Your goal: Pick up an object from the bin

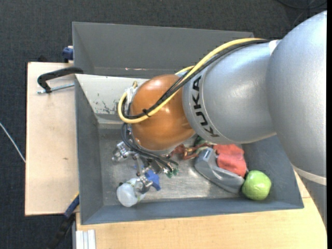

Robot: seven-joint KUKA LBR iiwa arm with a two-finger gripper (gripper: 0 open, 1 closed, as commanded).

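Note:
My gripper [147,162] hangs below the orange dome over the front left part of the bin floor, its metal parts and wires showing under the dome. Just in front of it lies a small blue piece [152,180], joined to or touching a whitish rounded thing [126,195] near the bin's front wall. A small green-and-brown bit [171,171] sits right beside the gripper. I see nothing held in it.
At the front right lie a green ball [257,185], a red-pink lump [231,158] and a grey curved thing [217,173]. Some copper-coloured bits [185,150] lie under the arm. The big silver arm covers the right and back of the bin.

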